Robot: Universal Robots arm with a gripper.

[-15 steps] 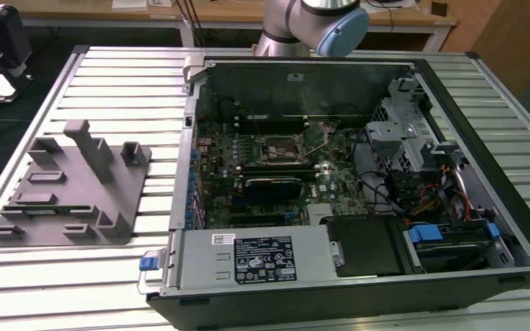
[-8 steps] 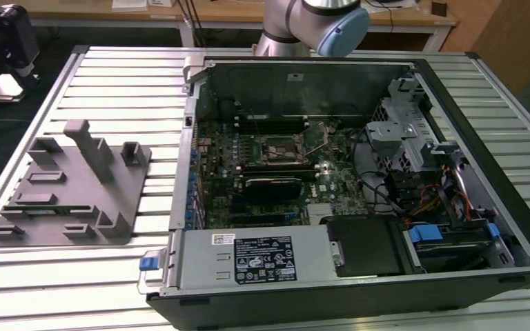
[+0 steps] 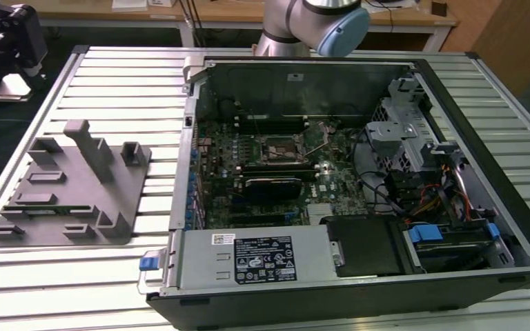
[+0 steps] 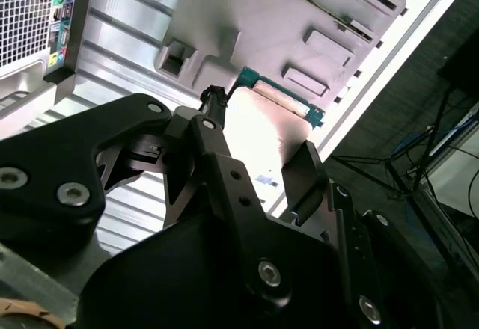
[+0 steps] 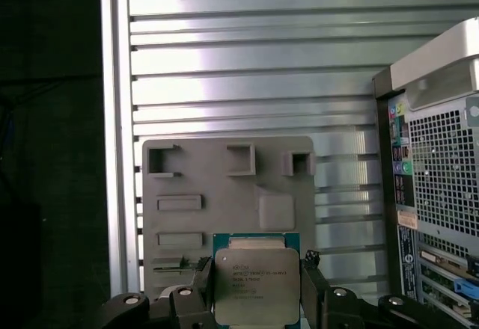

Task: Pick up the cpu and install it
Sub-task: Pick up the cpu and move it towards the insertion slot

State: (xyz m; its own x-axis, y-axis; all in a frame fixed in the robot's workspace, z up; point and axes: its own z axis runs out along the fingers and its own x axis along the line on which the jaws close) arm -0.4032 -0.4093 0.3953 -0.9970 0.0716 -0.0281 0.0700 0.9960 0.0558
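The arm [image 3: 313, 21] is cut off by the exterior view's top edge. In the first wrist view the cpu [image 5: 257, 288] runs off the picture's bottom edge. Fingers [image 5: 203, 284] cover its two sides, and its print is too small to read. It hides part of the tray [image 5: 224, 194]. In the second wrist view glare washes out its face, and the gripper [image 4: 260, 123] covers one end of it.

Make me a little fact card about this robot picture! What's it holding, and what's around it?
gripper: jaws closed on two sides of the cpu
cpu: silver top showing, held in front of the grey tray
grey tray: lies on the slatted table, beside the computer case
computer case: side open, circuit boards showing
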